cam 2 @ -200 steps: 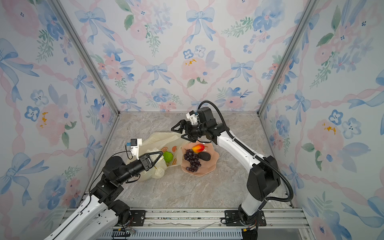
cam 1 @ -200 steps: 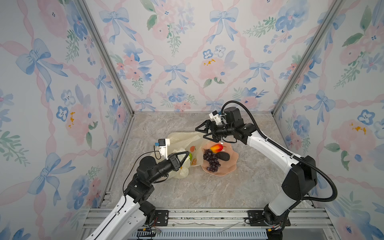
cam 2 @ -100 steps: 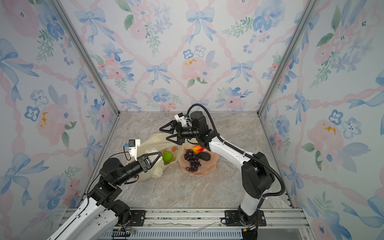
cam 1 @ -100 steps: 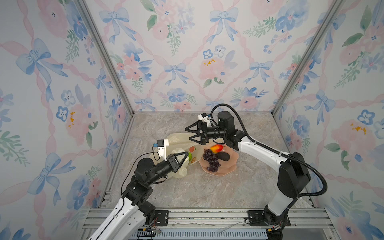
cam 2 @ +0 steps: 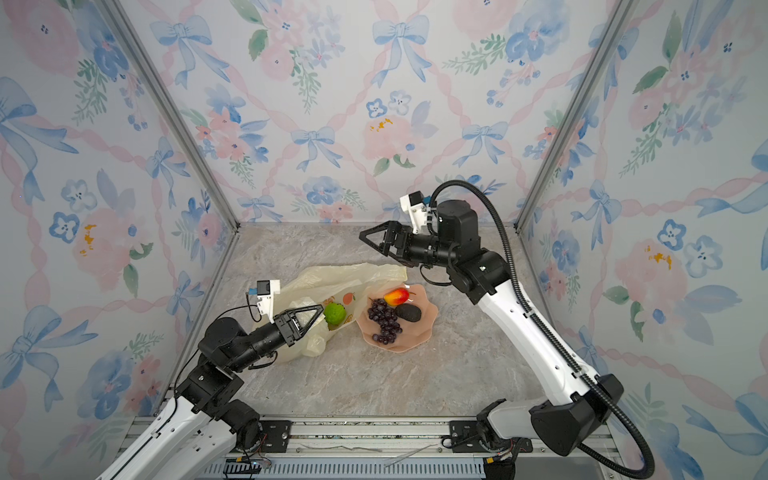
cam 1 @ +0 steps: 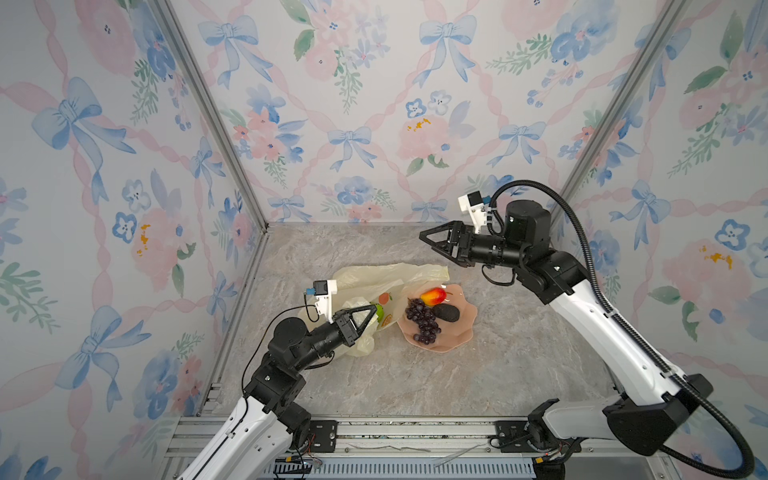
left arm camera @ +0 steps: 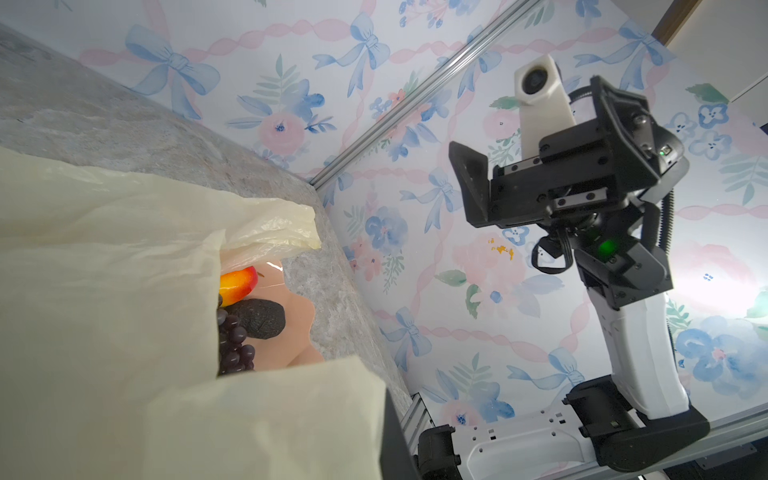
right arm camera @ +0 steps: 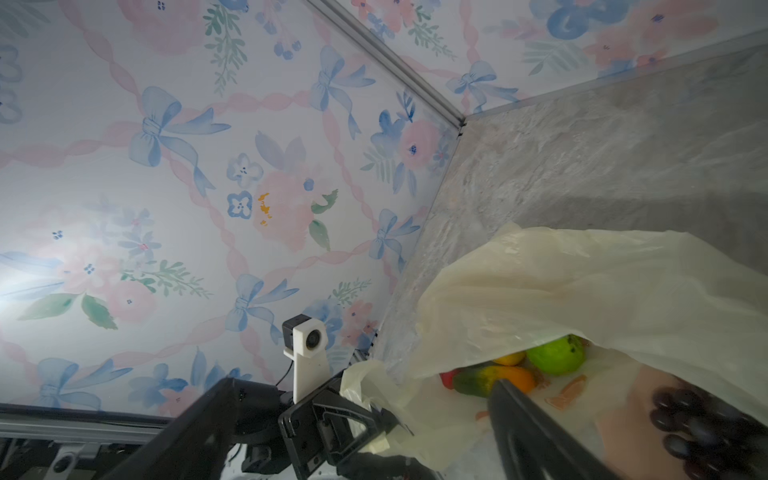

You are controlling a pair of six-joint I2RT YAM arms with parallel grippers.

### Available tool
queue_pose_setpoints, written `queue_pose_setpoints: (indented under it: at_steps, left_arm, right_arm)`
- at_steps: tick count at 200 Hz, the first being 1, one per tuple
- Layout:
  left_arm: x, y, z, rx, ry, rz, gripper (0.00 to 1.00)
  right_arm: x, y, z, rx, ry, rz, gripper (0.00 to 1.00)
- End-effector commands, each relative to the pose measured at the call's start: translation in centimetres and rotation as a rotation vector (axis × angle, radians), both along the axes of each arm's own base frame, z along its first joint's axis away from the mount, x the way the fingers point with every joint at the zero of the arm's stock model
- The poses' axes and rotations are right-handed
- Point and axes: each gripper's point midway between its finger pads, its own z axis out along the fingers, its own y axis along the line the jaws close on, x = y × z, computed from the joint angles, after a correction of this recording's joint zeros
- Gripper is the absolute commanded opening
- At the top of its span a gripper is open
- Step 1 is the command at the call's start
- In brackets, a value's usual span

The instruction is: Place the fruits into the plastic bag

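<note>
Left of centre on the marbled tabletop (cam 1: 415,382) lies the thin translucent pale-yellow plastic bag (cam 1: 386,276), mouth towards the wavy-edged pink dish (cam 1: 465,328) at its right; the left gripper (cam 1: 371,309) is clamped on its near edge, seemingly to prop that mouth open. Farther back the right gripper (cam 1: 428,241) hangs spread and empty, while a glossy green lime (cam 2: 335,313) sits bagged and the dark purple grape bunch (cam 1: 424,320) waits on the dish.
</note>
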Motion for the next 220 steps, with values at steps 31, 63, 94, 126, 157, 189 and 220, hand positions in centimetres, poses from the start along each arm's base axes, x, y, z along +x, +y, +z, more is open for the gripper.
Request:
queue_pose_setpoints:
  at_steps: [31,63,94,126,157,189,220]
  left_arm:
    - [0.1,0.0,0.2,0.022,-0.025,-0.003,0.00]
    - [0.3,-0.1,-0.2,0.019,-0.016,-0.003,0.00]
    - [0.4,-0.1,-0.4,0.020,-0.011,0.001,0.00]
    - [0.5,-0.2,-0.6,0.023,-0.007,0.000,0.00]
    - [0.5,-0.1,-0.6,0.029,-0.008,0.002,0.00]
    - [0.4,0.0,-0.6,0.032,-0.008,0.006,0.00]
    - [0.5,0.0,-0.5,0.035,-0.008,0.007,0.00]
  right_arm:
    - [-3.6,-10.9,-9.3,-0.675,0.064,-0.178,0.96]
    - [-5.3,-13.4,-12.4,-0.826,0.128,-0.176,0.96]
    - [-6.3,-12.4,-16.1,-0.866,0.180,-0.111,0.96]
    - [-5.7,-10.6,-19.9,-0.923,0.209,-0.065,0.96]
    - [-4.0,-9.6,-23.2,-1.014,0.238,-0.050,0.96]
    - [-1.9,-8.3,-25.3,-1.084,0.194,-0.004,0.98]
    - [0.2,-7.6,-27.4,-1.186,0.131,0.084,1.00]
